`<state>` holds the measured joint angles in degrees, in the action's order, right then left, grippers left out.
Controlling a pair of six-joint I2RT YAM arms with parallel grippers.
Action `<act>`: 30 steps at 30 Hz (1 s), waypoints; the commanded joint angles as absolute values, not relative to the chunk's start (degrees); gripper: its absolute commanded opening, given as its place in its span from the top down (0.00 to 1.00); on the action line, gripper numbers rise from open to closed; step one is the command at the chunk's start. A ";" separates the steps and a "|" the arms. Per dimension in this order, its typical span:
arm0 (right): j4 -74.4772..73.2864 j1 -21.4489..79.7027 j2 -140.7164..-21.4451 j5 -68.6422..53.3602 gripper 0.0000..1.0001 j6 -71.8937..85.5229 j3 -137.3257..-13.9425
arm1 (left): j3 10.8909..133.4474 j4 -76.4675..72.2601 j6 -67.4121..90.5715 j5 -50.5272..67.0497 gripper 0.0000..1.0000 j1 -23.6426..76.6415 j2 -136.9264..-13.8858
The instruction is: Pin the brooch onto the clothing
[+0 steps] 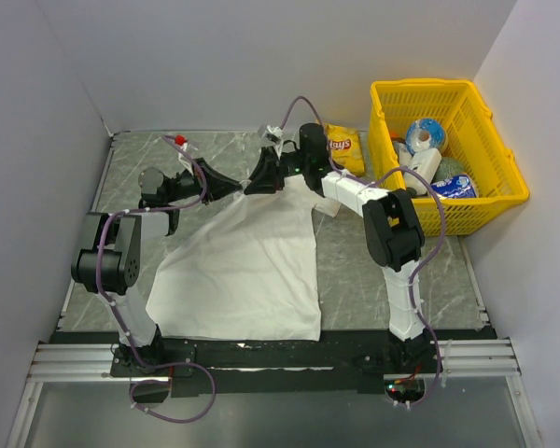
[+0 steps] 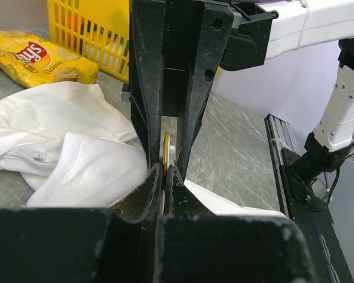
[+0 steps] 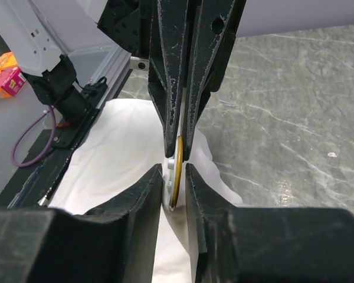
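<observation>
I'm watching the left gripper [image 1: 230, 189] pinching the brooch [image 3: 178, 162] in fully closed jaws, holding it on edge over the white T-shirt [image 1: 252, 271]. The right gripper [image 3: 174, 177] is facing it tip to tip. Its jaws are standing narrow on either side of the brooch, and I cannot tell whether they're touching it.

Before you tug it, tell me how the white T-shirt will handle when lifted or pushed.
Probably floppy: the T-shirt is partly drawn up off the table and bunches in soft folds in the left wrist view, so a lifted edge should sag. A push would probably wrinkle it rather than slide it whole.
</observation>
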<state>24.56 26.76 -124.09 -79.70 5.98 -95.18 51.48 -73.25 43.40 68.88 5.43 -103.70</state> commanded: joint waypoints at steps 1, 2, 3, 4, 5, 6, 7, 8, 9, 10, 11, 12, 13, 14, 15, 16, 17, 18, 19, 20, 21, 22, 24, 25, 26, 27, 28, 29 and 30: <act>24.70 27.16 -122.43 -79.19 0.74 5.19 -98.35 | 53.26 -86.75 44.56 70.22 0.99 5.62 -101.60; 24.70 27.33 -122.43 -79.10 0.76 5.36 -98.26 | 53.35 -86.84 44.65 70.31 0.99 5.54 -101.60; 24.61 27.25 -122.43 -79.10 0.78 5.27 -98.26 | 53.44 -86.92 44.82 70.23 0.99 5.62 -101.60; 24.52 27.25 -122.52 -79.10 0.79 5.36 -98.35 | 53.52 -86.92 44.91 70.22 0.99 5.62 -101.60; 24.43 27.42 -122.43 -79.10 0.79 5.19 -98.35 | 53.61 -86.92 44.91 70.14 0.99 5.62 -101.60; 24.17 27.33 -122.08 -79.10 0.78 5.10 -98.00 | 53.61 -87.01 45.00 70.14 0.99 5.62 -101.60; 24.08 27.33 -121.99 -79.10 0.76 4.92 -97.91 | 53.61 -86.84 44.91 70.05 0.99 5.62 -101.60; 23.65 27.25 -121.73 -79.28 0.72 4.05 -97.65 | 53.61 -86.75 44.65 70.05 0.99 5.54 -101.60; 23.21 27.25 -121.12 -79.36 0.68 3.61 -97.12 | 53.61 -86.66 44.47 70.05 0.99 5.62 -101.43; 22.33 27.25 -120.77 -79.37 0.62 2.99 -96.68 | 53.70 -86.23 44.39 70.05 0.99 5.54 -101.34; 21.98 27.07 -120.41 -79.28 0.59 1.77 -96.33 | 53.70 -85.70 43.78 69.96 0.99 5.54 -101.25; 21.62 26.72 -119.71 -79.10 0.56 1.32 -95.37 | 53.70 -85.26 43.42 69.87 0.99 5.62 -101.08; 21.80 26.54 -119.45 -79.19 0.53 0.97 -94.84 | 53.61 -84.21 43.07 69.87 0.99 5.54 -100.99; 22.23 26.37 -119.27 -79.19 0.52 1.14 -94.40 | 53.79 -83.68 42.37 69.79 0.99 5.54 -100.81; 23.11 25.93 -118.92 -79.54 0.52 1.40 -93.52 | 53.70 -83.24 42.02 69.79 0.99 5.54 -100.81; 23.90 25.75 -118.83 -79.80 0.53 1.93 -93.08 | 53.70 -82.88 41.75 69.61 0.99 5.62 -100.81; 26.08 25.49 -118.83 -80.07 0.54 3.41 -92.82 | 53.70 -82.71 41.75 69.61 0.99 5.54 -100.81; 27.23 25.40 -118.83 -80.24 0.56 4.30 -92.29 | 53.79 -82.88 41.84 69.78 0.99 5.54 -100.90; 28.20 25.14 -118.92 -80.68 0.59 5.79 -92.11 | 53.79 -83.05 41.92 69.79 0.99 5.62 -100.90; 29.95 25.05 -118.92 -80.77 0.61 6.58 -92.02 | 53.79 -83.32 42.27 69.79 0.99 5.54 -100.99; 30.58 25.05 -119.09 -80.95 0.62 7.20 -91.93 | 53.88 -83.32 42.36 69.79 0.99 5.62 -101.07; 31.28 24.87 -119.27 -81.12 0.65 8.16 -92.02 | 53.88 -83.41 42.36 69.70 0.99 5.54 -101.07; 32.17 24.87 -119.53 -81.30 0.67 8.87 -92.20 | 53.88 -83.15 42.19 69.70 0.99 5.62 -101.08; 32.17 24.96 -119.62 -81.30 0.69 8.96 -92.28 | 53.88 -82.97 42.19 69.78 0.99 5.54 -101.07; 32.25 24.79 -119.71 -81.21 0.70 9.14 -92.29 | 53.88 -82.88 42.01 69.79 0.99 5.54 -101.07; 32.43 24.87 -119.71 -81.30 0.70 9.23 -92.46 | 53.88 -82.79 42.01 69.70 0.99 5.54 -101.07; 32.61 24.87 -119.79 -81.30 0.70 9.66 -92.55 | 53.96 -82.71 42.01 69.70 0.99 5.62 -101.07; 32.96 24.96 -119.79 -81.30 0.71 9.84 -92.55 | 53.96 -82.71 42.10 69.78 0.99 5.62 -101.07; 33.31 24.87 -119.79 -81.30 0.71 9.93 -92.55 | 53.88 -82.79 42.19 69.70 0.99 5.62 -101.07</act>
<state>28.77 25.12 -122.76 -80.23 8.40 -92.09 51.79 -73.30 43.13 68.73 5.39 -103.66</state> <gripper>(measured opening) 0.298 0.028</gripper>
